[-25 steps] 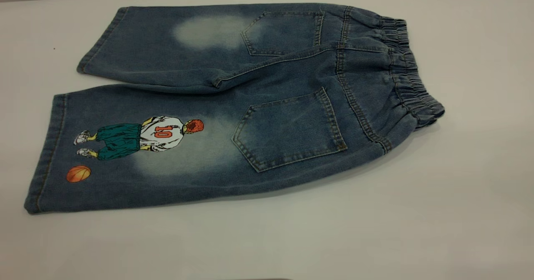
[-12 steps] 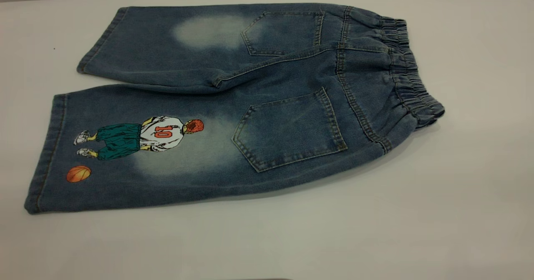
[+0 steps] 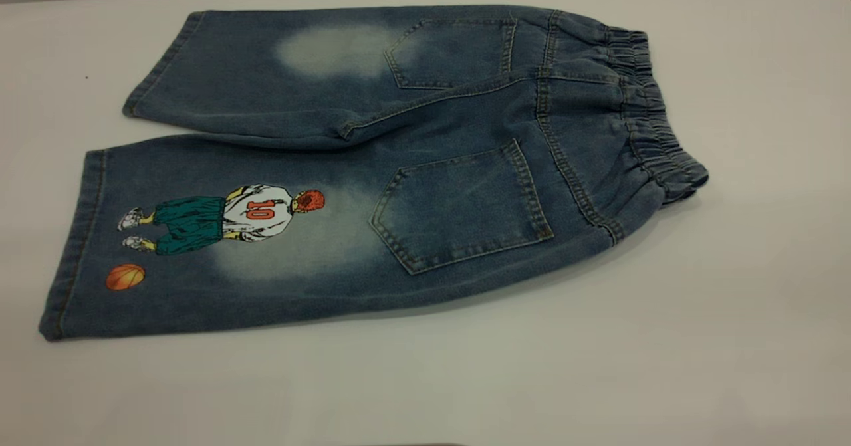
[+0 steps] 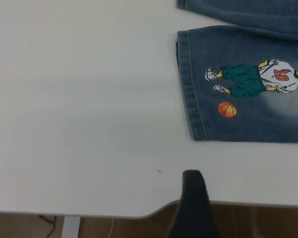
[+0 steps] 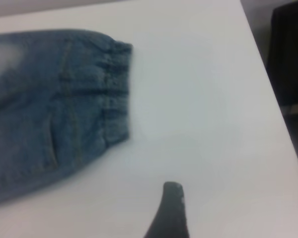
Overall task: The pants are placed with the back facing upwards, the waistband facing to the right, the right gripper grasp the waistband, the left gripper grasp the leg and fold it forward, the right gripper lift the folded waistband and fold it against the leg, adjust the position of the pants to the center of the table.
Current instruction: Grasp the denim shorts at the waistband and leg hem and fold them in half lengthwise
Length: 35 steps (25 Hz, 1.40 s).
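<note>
"10" on the leg [image 3: 199, 233] print

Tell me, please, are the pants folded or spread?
Spread: the pants lie flat on the table, both legs apart, both back pockets showing.

Your right gripper [image 5: 169, 210] hovers above bare table [image 5: 208, 114], apart from the waistband [image 5: 116, 94] of the pants [image 5: 39, 109].

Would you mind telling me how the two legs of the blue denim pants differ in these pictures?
The near denim leg with the basketball player print shows a figure in a white "10" shirt, green shorts and an orange ball; the far denim leg carries only a pale patch. In the exterior view, the near leg's hem reaches further left than the far leg's. Both lie flat, unfolded, on the white table, each below a back patch pocket.
</note>
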### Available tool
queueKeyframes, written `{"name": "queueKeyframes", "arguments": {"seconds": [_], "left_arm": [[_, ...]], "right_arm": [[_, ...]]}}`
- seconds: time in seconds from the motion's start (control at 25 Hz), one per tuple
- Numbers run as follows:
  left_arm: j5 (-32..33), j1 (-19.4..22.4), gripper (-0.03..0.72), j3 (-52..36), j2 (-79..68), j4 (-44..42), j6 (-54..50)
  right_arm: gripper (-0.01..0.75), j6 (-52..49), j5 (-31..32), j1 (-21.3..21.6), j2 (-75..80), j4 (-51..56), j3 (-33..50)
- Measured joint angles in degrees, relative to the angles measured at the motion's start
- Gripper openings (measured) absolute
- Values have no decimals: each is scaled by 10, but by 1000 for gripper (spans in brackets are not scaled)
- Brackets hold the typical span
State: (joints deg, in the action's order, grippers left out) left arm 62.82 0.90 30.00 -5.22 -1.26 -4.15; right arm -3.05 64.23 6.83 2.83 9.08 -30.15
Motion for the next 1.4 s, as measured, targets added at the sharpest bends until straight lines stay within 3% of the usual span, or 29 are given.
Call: {"name": "queueKeyframes", "arguments": {"seconds": [0.12,0.32,0.64,1.04,1.4], "left_arm": [[-48,0,514,32,-104,-1,-4],[-187,0,514,55,-294,23,7],[-315,0,514,55,-534,198,143],[-409,0,517,56,-671,390,354],[-430,0,517,56,-683,431,396]], "right_arm": [[570,-2,-43,0,71,16,-36],[570,14,-144,0,221,75,-49],[570,154,-239,0,483,225,-46],[570,340,-300,0,757,426,-45],[584,557,-316,0,931,677,-49]]}}
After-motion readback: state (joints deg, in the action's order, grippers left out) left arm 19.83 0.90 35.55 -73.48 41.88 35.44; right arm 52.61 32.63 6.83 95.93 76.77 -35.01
